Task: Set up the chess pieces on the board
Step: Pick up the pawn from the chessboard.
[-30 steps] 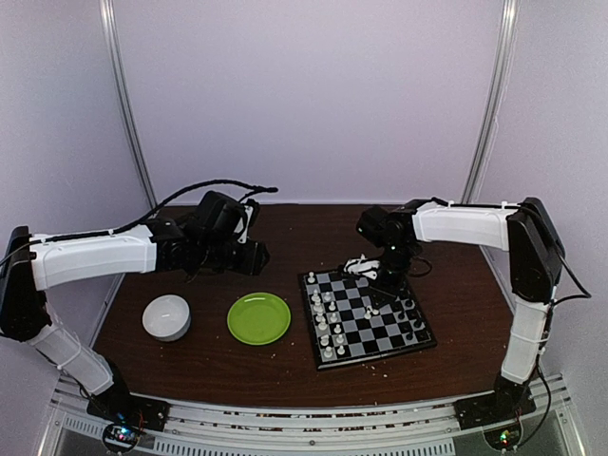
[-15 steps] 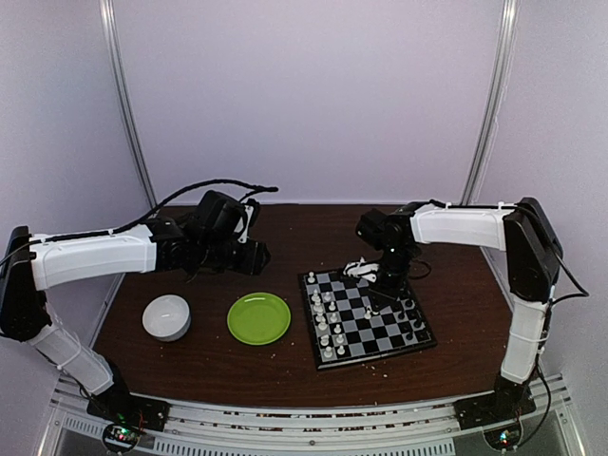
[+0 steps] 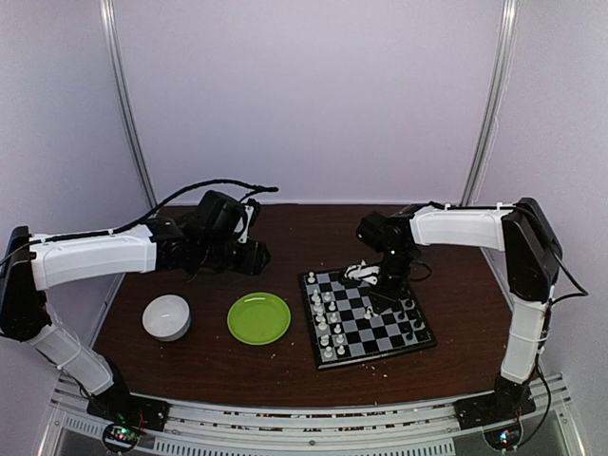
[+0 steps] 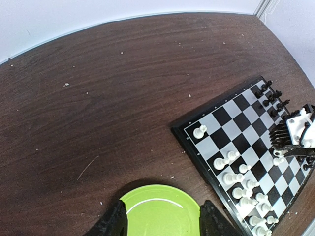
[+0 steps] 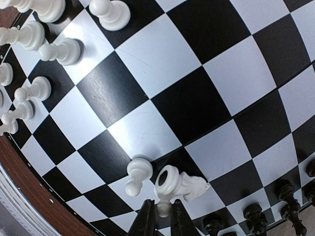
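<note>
A small booth with pale lilac walls and a slim metal pole in each back corner. Its floor is a dark brown wooden table (image 3: 313, 233), straight at the back and scattered with pale crumbs (image 4: 66, 84). A ridged metal rail runs along the near edge.

The board (image 3: 380, 334) lies flat on the table right of centre, below the right arm, turned slightly askew. It is a small square of black and light-grey checks inside a thin black border. Just to its left is a round green plate (image 3: 258, 318), and further left a white bowl (image 3: 166, 316).

The tiny chess pieces (image 3: 325, 328) stand on the board. The white ones crowd its left side in two loose columns, with one alone at the far left corner. The black ones (image 3: 412, 318) line its right edge.

The left fingers (image 4: 114, 223) hang wide apart and hold nothing, over the plate's far rim. The right fingers (image 5: 146, 219) are low over the middle of the board and drawn narrow, almost touching. The small end of a tipped white piece (image 5: 179, 186) sits between their tips, and a white pawn (image 5: 139, 169) is just beside it.
</note>
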Available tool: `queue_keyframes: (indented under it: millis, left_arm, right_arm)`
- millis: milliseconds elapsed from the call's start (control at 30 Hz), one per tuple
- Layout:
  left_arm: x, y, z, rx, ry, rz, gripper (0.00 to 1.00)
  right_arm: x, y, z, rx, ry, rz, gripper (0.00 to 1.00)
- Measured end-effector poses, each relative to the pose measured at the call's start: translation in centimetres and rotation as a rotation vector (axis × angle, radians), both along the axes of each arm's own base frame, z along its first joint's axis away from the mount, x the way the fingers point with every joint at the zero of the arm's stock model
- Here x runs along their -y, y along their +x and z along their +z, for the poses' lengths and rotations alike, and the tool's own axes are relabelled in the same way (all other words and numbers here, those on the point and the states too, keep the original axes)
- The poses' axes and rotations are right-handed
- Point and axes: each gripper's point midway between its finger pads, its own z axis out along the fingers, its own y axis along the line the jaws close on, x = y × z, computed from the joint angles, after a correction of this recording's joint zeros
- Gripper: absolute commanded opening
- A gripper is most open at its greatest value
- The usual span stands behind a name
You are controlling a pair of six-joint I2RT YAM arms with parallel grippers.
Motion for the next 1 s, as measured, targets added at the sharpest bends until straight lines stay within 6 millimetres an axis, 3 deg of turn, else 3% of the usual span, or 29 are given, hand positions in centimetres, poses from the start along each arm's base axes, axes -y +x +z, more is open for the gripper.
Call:
queue_keyframes:
  millis: [467, 833, 1000]
  left_arm:
    - [0.0, 0.0, 0.0, 0.000, -0.001, 0.000, 0.51]
    - [0.1, 0.0, 0.0, -0.001, -0.003, -0.002, 0.51]
    - [0.0, 0.0, 0.1, 0.000, -0.004, -0.002, 0.51]
  right_arm:
    - [-0.1, -0.7, 0.1, -0.013, 0.004, 0.007, 0.07]
    - [-0.4, -2.5, 3.1, -0.026, 0.058, 0.029, 0.07]
    - [-0.7, -2.2, 4.5, -0.019, 0.064, 0.030, 0.07]
